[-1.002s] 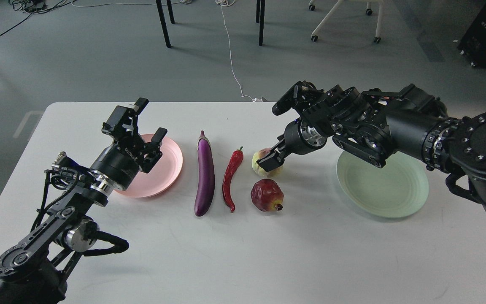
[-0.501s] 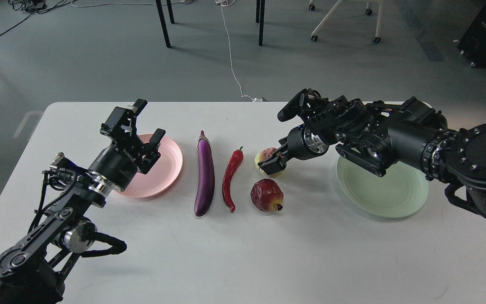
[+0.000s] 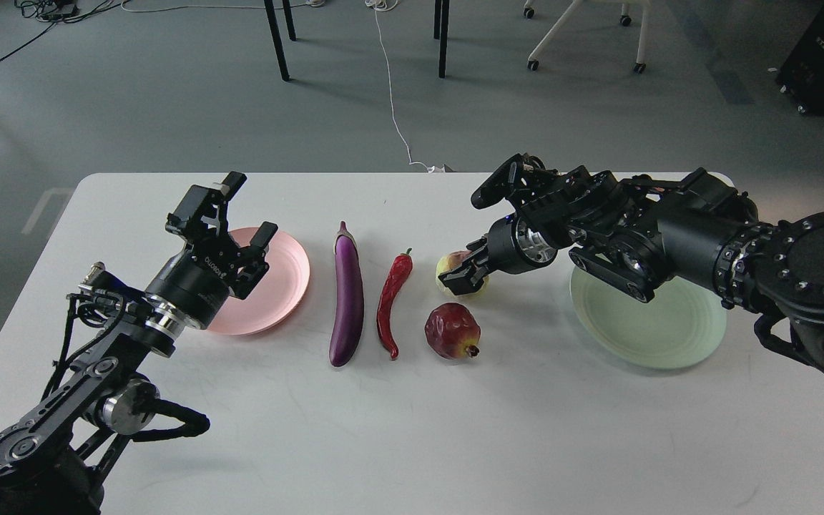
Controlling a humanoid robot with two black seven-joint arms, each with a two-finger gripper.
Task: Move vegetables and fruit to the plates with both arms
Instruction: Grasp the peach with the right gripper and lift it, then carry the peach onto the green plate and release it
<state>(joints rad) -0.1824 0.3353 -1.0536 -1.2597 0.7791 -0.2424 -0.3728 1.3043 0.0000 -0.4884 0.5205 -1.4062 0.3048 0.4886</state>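
Head view: right gripper (image 3: 466, 272) clamped around the peach (image 3: 450, 270) mid-table, toward the far edge, green plate (image 3: 698, 336) off to its right. Left gripper (image 3: 240, 222) spread wide, empty, above the pink plate (image 3: 290, 286); eggplant (image 3: 348, 293) lying far-to-near beside it.

eggplant (image 3: 347, 297): glossy, smooth
chili (image 3: 392, 300): shiny, wrinkled
pomegranate (image 3: 452, 330): dimpled, slight sheen
plates, pink (image 3: 285, 286) and green (image 3: 651, 325): smooth plastic
table (image 3: 412, 443): matt white
arms: black, silver metal rings
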